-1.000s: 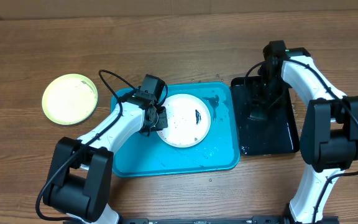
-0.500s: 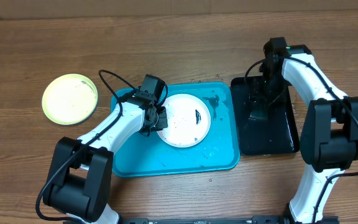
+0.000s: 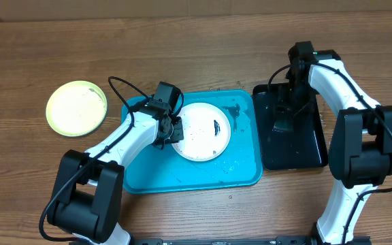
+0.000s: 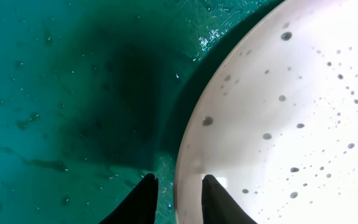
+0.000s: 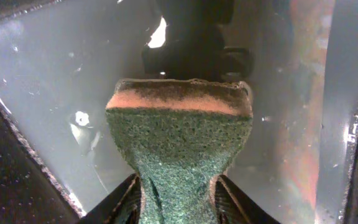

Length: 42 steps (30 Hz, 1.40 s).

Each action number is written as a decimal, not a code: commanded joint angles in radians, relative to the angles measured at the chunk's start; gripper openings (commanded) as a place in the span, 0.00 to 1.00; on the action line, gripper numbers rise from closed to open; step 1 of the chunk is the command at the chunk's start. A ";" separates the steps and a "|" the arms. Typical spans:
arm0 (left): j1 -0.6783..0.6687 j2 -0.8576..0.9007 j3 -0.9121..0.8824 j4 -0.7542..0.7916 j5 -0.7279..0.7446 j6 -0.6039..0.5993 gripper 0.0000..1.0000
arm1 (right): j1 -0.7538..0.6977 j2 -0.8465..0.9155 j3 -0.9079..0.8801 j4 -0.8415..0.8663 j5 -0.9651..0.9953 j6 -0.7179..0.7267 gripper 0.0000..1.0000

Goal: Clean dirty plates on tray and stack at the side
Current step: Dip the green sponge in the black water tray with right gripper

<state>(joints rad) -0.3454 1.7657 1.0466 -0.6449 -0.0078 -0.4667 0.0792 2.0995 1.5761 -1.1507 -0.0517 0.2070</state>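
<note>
A white plate (image 3: 203,131) with a dark smear and specks lies on the turquoise tray (image 3: 182,177). My left gripper (image 3: 172,129) is part open around its left rim. In the left wrist view the two fingers (image 4: 178,199) straddle the plate's edge (image 4: 291,112) over the wet tray (image 4: 55,93). A yellow-green plate (image 3: 76,108) lies on the table at the left. My right gripper (image 3: 288,109) is shut on a green and orange sponge (image 5: 179,143), held over the black tray.
A glossy black tray (image 3: 305,146) stands just right of the turquoise tray, and its wet floor shows in the right wrist view (image 5: 42,81). Water drops lie on the turquoise tray near its front right. Bare wooden table surrounds both trays.
</note>
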 commanded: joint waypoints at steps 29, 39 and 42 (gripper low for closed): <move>-0.002 0.008 -0.011 0.003 0.001 0.009 0.37 | -0.001 -0.023 -0.006 -0.011 0.005 0.007 0.40; -0.002 0.008 -0.011 0.003 0.000 0.006 0.37 | -0.001 -0.023 -0.011 -0.007 0.005 0.008 0.40; -0.002 0.008 -0.011 0.003 0.000 0.006 0.37 | -0.001 -0.023 -0.037 0.010 0.005 0.008 0.40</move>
<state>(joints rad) -0.3454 1.7657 1.0466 -0.6422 -0.0078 -0.4671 0.0792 2.0995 1.5661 -1.1500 -0.0517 0.2089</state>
